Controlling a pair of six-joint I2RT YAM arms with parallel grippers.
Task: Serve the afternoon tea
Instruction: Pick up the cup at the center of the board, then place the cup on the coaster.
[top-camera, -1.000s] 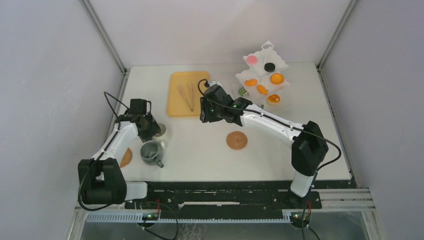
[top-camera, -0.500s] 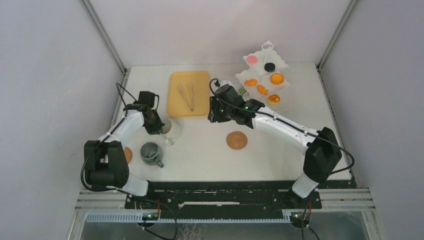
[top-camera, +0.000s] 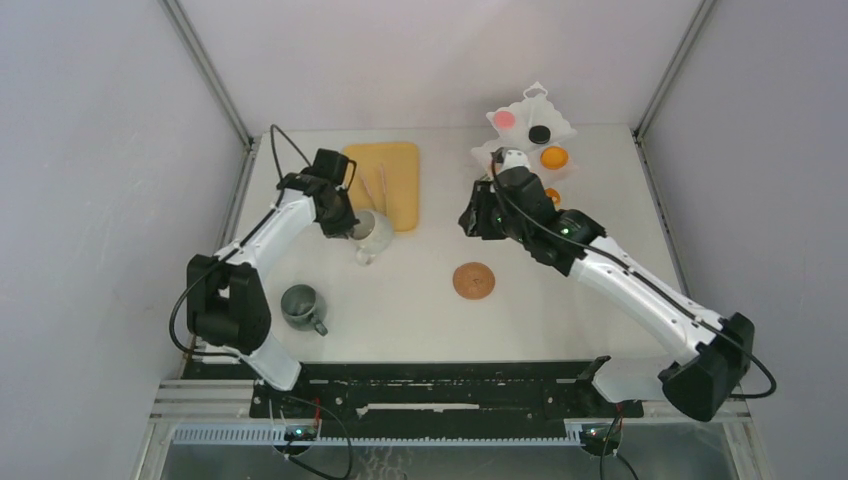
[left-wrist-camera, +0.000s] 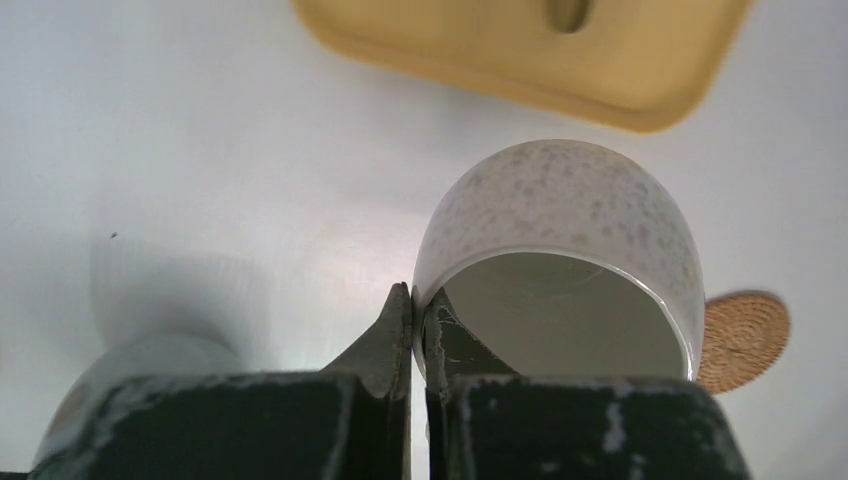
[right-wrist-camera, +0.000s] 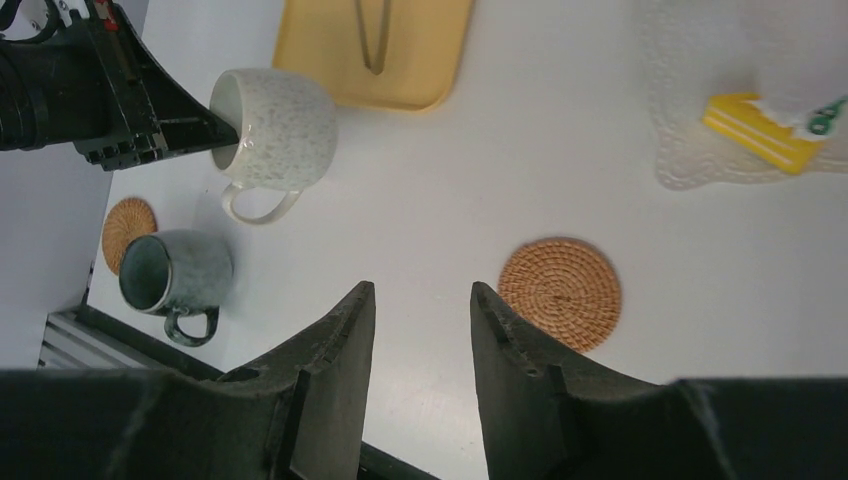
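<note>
Here, from above, we see the left pincer (top-camera: 348, 222) clamped on the rim of the white mug (top-camera: 373, 234), which is just beside the near edge of the yellow board (top-camera: 398, 185). The thin tongs (top-camera: 381, 186) lie on that board. The dark mug (top-camera: 300, 304) stands on the worktop (top-camera: 420, 310) nearer to the arm bases, well apart from the white one. One coaster (top-camera: 473, 280) lies in the middle of the worktop. The right pincer (top-camera: 474, 221) hangs between this coaster and the white stand (top-camera: 530, 105) at the far right, where a pink round (top-camera: 505, 119), a black round (top-camera: 539, 133) and an orange tart (top-camera: 554, 157) sit.

In the left wrist view, the two fingers are pressed together with only the thin wall of the white mug between them, one inside and one outside. The mug is tilted, its mouth toward the camera. We cannot tell if it touches the worktop.

In the right wrist view, the fingers of the right pincer stand apart and nothing is between them. The coaster lies just beyond the right fingertip. The white mug is on its side in the left pincer, its handle toward the dark mug. A second coaster (right-wrist-camera: 128, 228) lies just beside the dark mug, and a yellow wedge (right-wrist-camera: 762, 130) rests on the stand.
</note>
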